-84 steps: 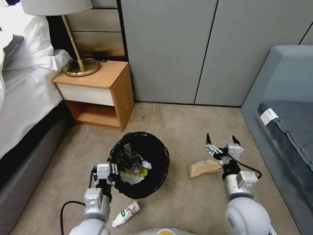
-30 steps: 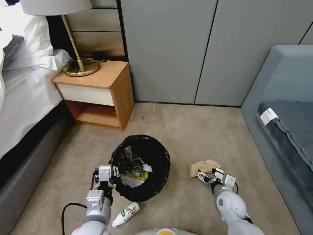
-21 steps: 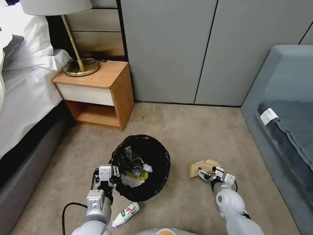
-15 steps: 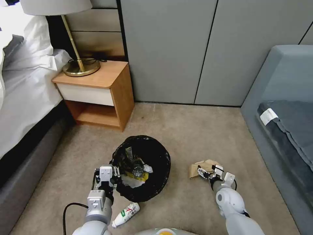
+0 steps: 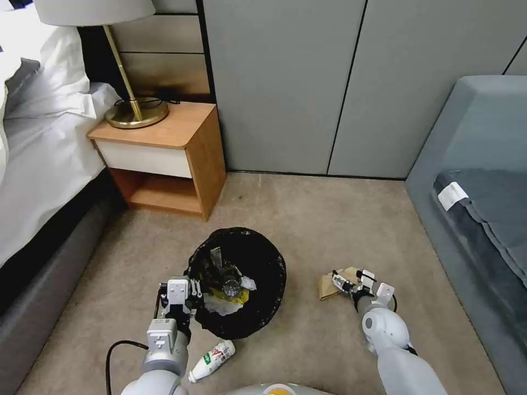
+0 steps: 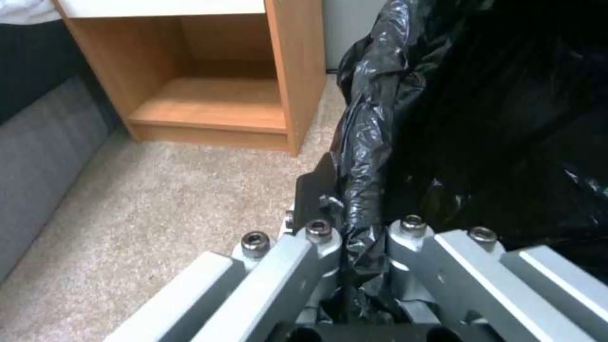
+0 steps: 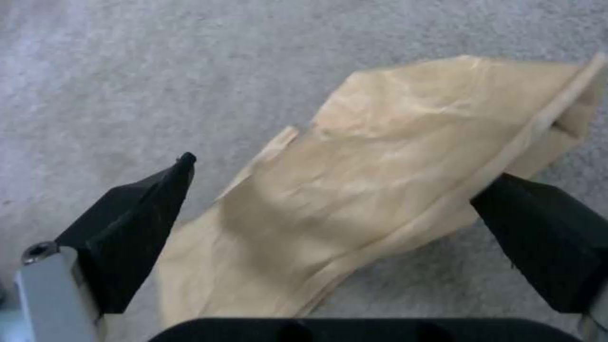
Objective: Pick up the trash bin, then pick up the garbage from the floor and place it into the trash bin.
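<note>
Two grippers engaged: left gripper (image 6: 358,237) pinches trash bin (image 5: 237,288) rim, steadying it; right gripper (image 7: 342,223) jaws spread astride brown paper bag (image 7: 380,199).

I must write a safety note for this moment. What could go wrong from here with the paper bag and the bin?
1. The right gripper is open around the flat brown paper bag on the carpet; its fingers may close on the carpet or slide off.
2. The left gripper pinches only the trash bin liner at the rim; the bag may slip or tear.
3. A bottle lies near the left arm.
</note>
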### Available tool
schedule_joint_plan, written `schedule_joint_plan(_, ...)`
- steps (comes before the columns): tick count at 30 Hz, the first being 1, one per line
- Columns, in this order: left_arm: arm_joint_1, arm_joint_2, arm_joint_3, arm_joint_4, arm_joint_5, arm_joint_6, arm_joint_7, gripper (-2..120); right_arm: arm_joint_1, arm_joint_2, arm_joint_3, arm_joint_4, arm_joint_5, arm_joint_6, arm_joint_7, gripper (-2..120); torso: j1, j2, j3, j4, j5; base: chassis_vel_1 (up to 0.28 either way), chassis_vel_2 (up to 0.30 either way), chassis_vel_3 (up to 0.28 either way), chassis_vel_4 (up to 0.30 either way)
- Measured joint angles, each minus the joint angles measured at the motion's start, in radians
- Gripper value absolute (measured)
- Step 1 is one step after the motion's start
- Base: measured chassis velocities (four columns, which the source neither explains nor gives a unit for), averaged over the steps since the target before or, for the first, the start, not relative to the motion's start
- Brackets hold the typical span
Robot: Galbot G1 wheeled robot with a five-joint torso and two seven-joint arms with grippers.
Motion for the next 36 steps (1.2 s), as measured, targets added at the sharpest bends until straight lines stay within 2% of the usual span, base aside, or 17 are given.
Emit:
schedule_joint_plan(5, -0.001, 0.0, 0.001, 0.003, 0.0, 0.0, 0.0, 1, 0.036, -0.005, 0.01, -0.083, -0.019, 0.04, -0.033, 100, 0.0, 0.0, 0.0, 0.0, 0.0, 0.0, 0.0, 0.0, 0.0)
schedule_joint_plan(8, -0.001, -0.001, 0.001, 0.004, 0.0, 0.0, 0.0, 1, 0.047, -0.005, 0.013, -0.112, -0.031, 0.057, -0.047, 93, 0.0, 0.0, 0.0, 0.0, 0.0, 0.0, 0.0, 0.0, 0.0)
schedule_joint_plan(11, -0.001, -0.001, 0.001, 0.005, 0.001, 0.0, 0.0, 1, 0.054, -0.004, 0.014, -0.137, -0.044, 0.074, -0.053, 79, 0.0, 0.0, 0.0, 0.0, 0.0, 0.0, 0.0, 0.0, 0.0)
schedule_joint_plan(12, -0.001, -0.001, 0.001, 0.005, 0.001, 0.0, 0.0, 1, 0.054, -0.004, 0.014, -0.137, -0.044, 0.074, -0.053, 79, 0.0, 0.0, 0.0, 0.0, 0.0, 0.0, 0.0, 0.0, 0.0)
schedule_joint_plan(14, -0.001, 0.0, -0.001, 0.004, 0.001, 0.001, 0.0, 1, 0.055, -0.003, 0.014, -0.142, -0.048, 0.081, -0.053, 68, 0.0, 0.0, 0.0, -0.0001, -0.0001, 0.0, 0.0, 0.0, 0.0)
schedule_joint_plan(16, -0.001, 0.0, -0.001, 0.004, 0.001, 0.001, 0.0, 1, 0.055, -0.003, 0.014, -0.142, -0.049, 0.082, -0.053, 65, 0.0, 0.0, 0.0, -0.0001, -0.0001, 0.0, 0.0, 0.0, 0.0)
schedule_joint_plan(18, -0.001, 0.0, -0.001, 0.004, 0.0, 0.001, 0.0, 1, 0.054, -0.004, 0.014, -0.14, -0.052, 0.085, -0.052, 53, 0.0, 0.0, 0.0, 0.0, -0.0001, 0.0, 0.0, 0.0, 0.0)
schedule_joint_plan(19, -0.001, 0.0, -0.001, 0.004, 0.0, 0.001, 0.0, 1, 0.054, -0.004, 0.014, -0.14, -0.052, 0.085, -0.052, 53, 0.0, 0.0, 0.0, 0.0, -0.0001, 0.0, 0.0, 0.0, 0.0)
schedule_joint_plan(22, -0.001, 0.0, 0.0, 0.003, 0.0, 0.001, 0.0, 1, 0.048, -0.006, 0.013, -0.124, -0.055, 0.088, -0.051, 41, 0.0, 0.0, 0.0, 0.0001, -0.0001, 0.0, 0.0, 0.0, 0.0)
schedule_joint_plan(23, -0.001, 0.0, 0.0, 0.003, 0.0, 0.001, 0.0, 1, 0.048, -0.006, 0.013, -0.124, -0.055, 0.088, -0.051, 41, 0.0, 0.0, 0.0, 0.0001, -0.0001, 0.0, 0.0, 0.0, 0.0)
schedule_joint_plan(25, -0.001, 0.001, 0.001, 0.003, 0.0, 0.001, 0.0, 1, 0.042, -0.007, 0.013, -0.113, -0.058, 0.091, -0.049, 28, 0.0, 0.0, 0.0, 0.0001, 0.0001, 0.0, 0.0, 0.0, 0.0)
schedule_joint_plan(29, -0.001, 0.003, 0.001, 0.001, 0.0, 0.001, 0.0, 1, 0.038, -0.009, 0.013, -0.104, -0.061, 0.093, -0.048, 19, 0.0, 0.0, 0.0, 0.0001, 0.0001, 0.0, 0.0, 0.0, 0.0)
schedule_joint_plan(32, -0.001, 0.004, 0.001, -0.002, 0.0, 0.002, 0.0, 1, 0.035, -0.013, 0.013, -0.095, -0.065, 0.099, -0.046, 0, 0.0, 0.0, 0.0, 0.0, 0.0, 0.0, 0.0, 0.0, 0.0)
schedule_joint_plan(36, -0.001, 0.004, 0.001, -0.003, 0.0, 0.002, 0.0, 1, 0.033, -0.013, 0.013, -0.093, -0.068, 0.102, -0.046, 0, 0.0, 0.0, 0.0, 0.0001, 0.0001, 0.0, 0.0, 0.0, 0.0)
